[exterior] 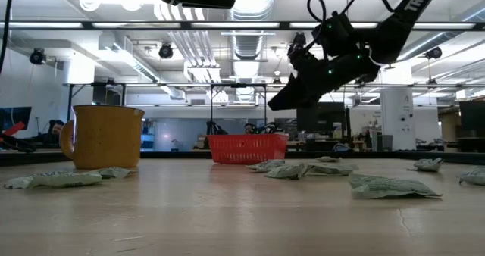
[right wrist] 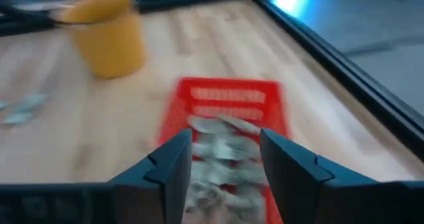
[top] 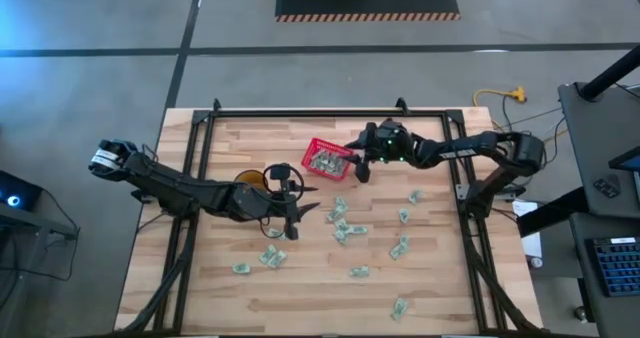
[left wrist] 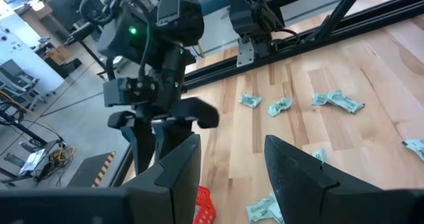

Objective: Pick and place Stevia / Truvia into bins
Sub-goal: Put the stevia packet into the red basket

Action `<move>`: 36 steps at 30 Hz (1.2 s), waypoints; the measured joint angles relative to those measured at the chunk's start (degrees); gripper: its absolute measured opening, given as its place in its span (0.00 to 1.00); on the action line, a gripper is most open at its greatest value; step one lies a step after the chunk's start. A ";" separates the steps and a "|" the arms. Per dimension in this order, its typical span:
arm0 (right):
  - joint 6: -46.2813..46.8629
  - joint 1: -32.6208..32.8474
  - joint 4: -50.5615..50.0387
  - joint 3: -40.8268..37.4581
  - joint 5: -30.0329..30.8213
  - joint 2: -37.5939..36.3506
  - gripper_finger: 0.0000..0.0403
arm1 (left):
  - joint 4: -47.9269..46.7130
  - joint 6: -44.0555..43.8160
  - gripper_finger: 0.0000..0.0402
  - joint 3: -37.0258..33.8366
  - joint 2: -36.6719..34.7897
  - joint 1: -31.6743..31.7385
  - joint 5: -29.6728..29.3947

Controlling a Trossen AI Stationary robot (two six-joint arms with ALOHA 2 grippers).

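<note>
The red basket [top: 322,158] stands on the far middle of the wooden table, with several pale sachets [right wrist: 222,134] lying inside it. More sachets [top: 340,223] are scattered flat on the table nearer the front. My right gripper [right wrist: 225,144] hangs open just above the basket's right end [top: 356,166], slanting down, with nothing between its fingers. My left gripper [top: 293,218] hovers open above the table to the near left of the basket, holding nothing [left wrist: 232,151].
A yellow mug [top: 250,180] stands left of the basket, close to my left arm. Loose sachets [left wrist: 338,101] lie across the table's middle and near right. A black frame rail [top: 330,114] runs along the far edge behind the basket.
</note>
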 joint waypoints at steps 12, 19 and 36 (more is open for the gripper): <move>-5.55 0.41 -28.21 5.84 0.19 -3.02 0.38 | -14.58 -13.60 0.38 0.00 0.01 -0.01 0.26; -11.55 3.09 -39.85 5.82 -7.18 -9.12 0.35 | -32.29 -27.58 0.38 -0.10 0.43 -0.07 11.36; -9.49 18.47 -51.56 -0.90 -8.12 -21.54 0.30 | -35.41 -28.64 0.37 -0.13 9.75 -0.62 25.47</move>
